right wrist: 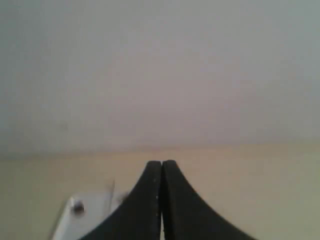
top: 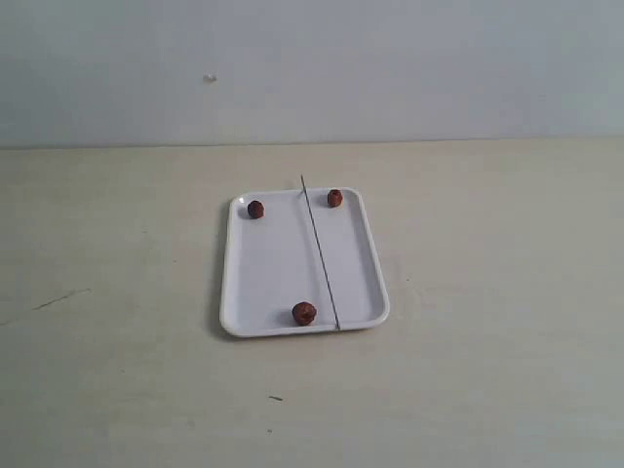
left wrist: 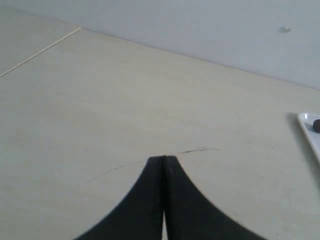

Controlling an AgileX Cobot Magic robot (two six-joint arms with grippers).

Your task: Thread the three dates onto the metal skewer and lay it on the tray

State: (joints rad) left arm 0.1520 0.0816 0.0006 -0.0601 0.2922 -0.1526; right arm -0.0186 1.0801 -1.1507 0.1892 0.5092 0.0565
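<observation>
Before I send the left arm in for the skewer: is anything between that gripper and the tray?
Nothing visible does. Only bare table lies between the shut left gripper and the tray, and the skewer lies uncovered across the tray.

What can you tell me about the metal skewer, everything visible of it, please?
The metal skewer is a very thin, straight grey rod with nothing threaded on it. It lies lengthwise across the tray, right of its middle, its far tip reaching past the far rim, its near end at the near rim. Nothing else touches it.
</observation>
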